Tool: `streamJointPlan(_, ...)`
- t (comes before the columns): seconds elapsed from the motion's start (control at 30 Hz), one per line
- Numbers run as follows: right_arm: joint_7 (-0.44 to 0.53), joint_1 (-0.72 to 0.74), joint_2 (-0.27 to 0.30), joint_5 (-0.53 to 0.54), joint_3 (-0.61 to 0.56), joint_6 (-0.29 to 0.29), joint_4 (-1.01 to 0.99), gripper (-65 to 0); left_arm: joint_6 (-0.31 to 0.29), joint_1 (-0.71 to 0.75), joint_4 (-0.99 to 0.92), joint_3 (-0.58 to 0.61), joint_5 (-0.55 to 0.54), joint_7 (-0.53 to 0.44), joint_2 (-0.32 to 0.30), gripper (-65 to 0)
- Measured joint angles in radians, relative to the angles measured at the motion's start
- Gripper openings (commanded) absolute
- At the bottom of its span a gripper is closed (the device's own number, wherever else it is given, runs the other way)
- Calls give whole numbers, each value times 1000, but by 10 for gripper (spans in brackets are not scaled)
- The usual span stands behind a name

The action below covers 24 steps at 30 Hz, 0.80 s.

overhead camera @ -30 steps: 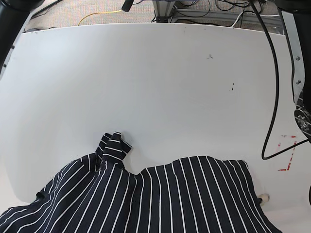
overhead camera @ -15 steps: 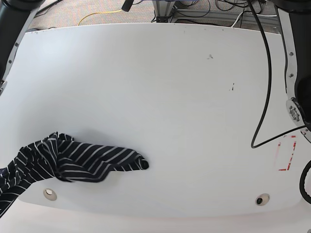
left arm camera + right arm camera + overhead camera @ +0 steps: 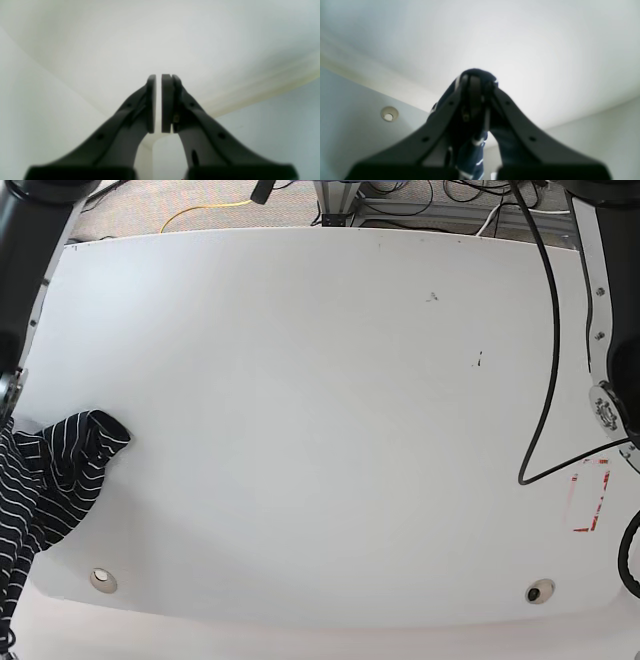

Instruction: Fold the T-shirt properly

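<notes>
The T-shirt (image 3: 45, 480) has slid left, pinched by the right gripper (image 3: 476, 82); left gripper (image 3: 158, 102) closed, empty.

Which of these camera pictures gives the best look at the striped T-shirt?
The base view: the T-shirt shows its stripes, bunched at the table's edge. The right wrist view shows only a dark fold pinched in the right gripper's jaws. The left wrist view shows none.

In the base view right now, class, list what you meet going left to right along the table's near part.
T-shirt → left round hole → right round hole → red markings.
</notes>
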Motion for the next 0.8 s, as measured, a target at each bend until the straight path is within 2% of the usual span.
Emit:
streamJointPlan(0.2,28,28,-105,15,-101,0,8,-650,0,38,0,-85,-1,1,-8,-631)
streamJointPlan(0.33,0,11,-191,-16,-201,3,-3,-650,0,38,-11,-109,5,1,-62,-629)
streamJointPlan(0.37,0,8,-217,-33,-214,3,-3,-650,0,35,-18,-111,5,1,-71,-629)
streamJointPlan(0.47,5,6,-348,-97,-226,10,-5,-650,0,40,-35,-115,5,1,-92,-629)
streamJointPlan(0.57,3,21,-439,-163,-227,7,-41,-650,1,49,-37,-114,2,0,-108,-629)
streamJointPlan(0.67,1,18,-471,-171,-225,4,-102,-650,0,56,-33,-117,5,1,-115,-629)
streamJointPlan(0.8,-21,2,-456,-179,-222,7,-144,-650,0,61,-33,-116,5,1,-111,-629)
